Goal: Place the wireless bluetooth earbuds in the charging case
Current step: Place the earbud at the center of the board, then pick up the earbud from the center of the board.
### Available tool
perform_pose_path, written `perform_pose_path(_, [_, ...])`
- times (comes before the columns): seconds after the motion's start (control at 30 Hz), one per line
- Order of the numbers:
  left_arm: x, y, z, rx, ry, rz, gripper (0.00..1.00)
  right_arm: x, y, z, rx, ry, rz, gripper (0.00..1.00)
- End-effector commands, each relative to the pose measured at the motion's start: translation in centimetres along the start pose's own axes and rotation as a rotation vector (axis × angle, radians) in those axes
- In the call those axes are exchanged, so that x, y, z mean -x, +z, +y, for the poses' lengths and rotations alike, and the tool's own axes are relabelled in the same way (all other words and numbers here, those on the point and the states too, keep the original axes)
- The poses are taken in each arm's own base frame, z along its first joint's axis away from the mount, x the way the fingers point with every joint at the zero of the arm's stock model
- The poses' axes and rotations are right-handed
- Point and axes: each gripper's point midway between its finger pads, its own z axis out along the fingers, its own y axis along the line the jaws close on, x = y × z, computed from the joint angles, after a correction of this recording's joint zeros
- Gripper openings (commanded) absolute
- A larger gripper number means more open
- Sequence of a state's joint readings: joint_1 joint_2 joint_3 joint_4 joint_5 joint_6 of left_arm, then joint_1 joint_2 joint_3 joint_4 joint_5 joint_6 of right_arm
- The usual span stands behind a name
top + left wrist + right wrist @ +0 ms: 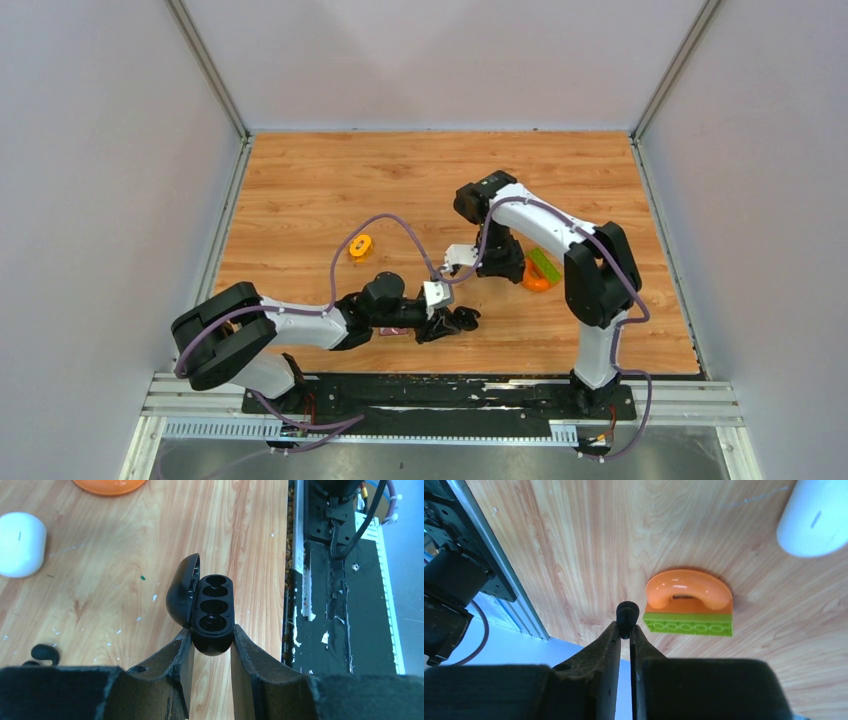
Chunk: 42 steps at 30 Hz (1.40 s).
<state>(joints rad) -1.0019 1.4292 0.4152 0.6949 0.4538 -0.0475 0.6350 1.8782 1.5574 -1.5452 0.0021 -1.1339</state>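
The charging case (215,605) is black, not white. Its lid stands open to the left and two empty wells show. My left gripper (212,635) is shut on the case's near end and holds it over the table near the front edge (458,320). My right gripper (625,626) is shut on one small black earbud (626,612), above the wood beside the orange and green block. In the top view the right gripper (497,265) hangs just behind and to the right of the case. A second black earbud (45,652) lies on the table to the left of my left fingers.
A smooth white oval object (20,544) lies on the wood and also shows in the right wrist view (816,517). An orange arch on a green brick (689,607) (540,272) sits by the right gripper. An orange ring (360,245) lies mid-left. The black base rail (345,605) runs along the front edge.
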Motion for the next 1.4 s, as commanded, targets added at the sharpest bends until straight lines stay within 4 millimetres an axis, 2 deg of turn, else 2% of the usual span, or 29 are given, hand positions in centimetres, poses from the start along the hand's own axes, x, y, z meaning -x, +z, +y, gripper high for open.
perform_pose_path(0.0, [3.2,0.8,-0.2,-0.017,0.089,-0.076,0.00,0.4,1.9,0.0,0.132,-0.080,0.043,0.13])
perform_pose_path(0.1, [3.2,0.8,-0.4,-0.023,0.089,-0.076,0.00,1.1,4.4,0.3,0.236,-0.073,0.051,0.13])
perform_pose_path(0.2, [3.1,0.9,-0.4,-0.025,0.090,-0.076,0.00,1.7,5.9,0.1,0.271,-0.065,0.045,0.13])
perform_pose_path(0.37, [3.0,1.1,-0.4,-0.029,0.089,-0.073,0.00,2.4,7.0,-0.8,0.255,-0.053,0.017,0.21])
perform_pose_path(0.43, [3.0,1.1,-0.5,-0.030,0.088,-0.071,0.00,2.8,6.9,-1.1,0.241,-0.059,-0.021,0.29])
perform_pose_path(0.47, [3.0,1.1,-0.5,-0.031,0.088,-0.072,0.00,3.0,6.7,-1.3,0.227,-0.064,-0.040,0.32])
perform_pose_path(0.57, [3.0,1.1,-0.5,-0.030,0.089,-0.072,0.00,3.0,5.9,-2.1,0.196,-0.052,-0.075,0.33])
perform_pose_path(0.67, [3.1,1.0,-0.5,-0.032,0.090,-0.076,0.00,2.0,4.2,-3.7,0.143,-0.008,-0.137,0.33])
perform_pose_path(0.8, [3.5,0.8,-0.6,-0.032,0.098,-0.092,0.00,0.8,1.1,-5.5,0.067,0.076,-0.346,0.32])
perform_pose_path(0.9, [3.9,0.6,-0.7,-0.030,0.106,-0.109,0.00,-0.2,-0.4,-6.5,-0.047,0.144,-0.509,0.31])
perform_pose_path(1.1, [4.4,0.4,-0.8,-0.029,0.110,-0.136,0.00,-1.3,-0.4,-7.2,-0.269,0.236,-0.716,0.28])
perform_pose_path(1.2, [4.6,0.3,-0.9,-0.027,0.112,-0.153,0.00,-1.1,-2.3,-7.3,-0.443,0.263,-0.870,0.29])
perform_pose_path(1.27, [4.9,0.0,-0.8,-0.015,0.116,-0.176,0.00,-0.9,-4.2,-6.8,-0.591,0.286,-0.982,0.28])
perform_pose_path(1.3, [5.0,-0.2,-0.7,-0.007,0.116,-0.190,0.00,-0.8,-5.2,-6.2,-0.677,0.269,-1.030,0.28])
perform_pose_path(1.33, [5.2,-0.3,-0.6,0.001,0.108,-0.202,0.00,-0.6,-4.9,-5.2,-0.730,0.261,-1.062,0.29])
perform_pose_path(1.37, [5.5,-0.5,-0.5,0.009,0.098,-0.223,0.00,-0.5,-6.0,-4.6,-0.802,0.242,-1.097,0.30])
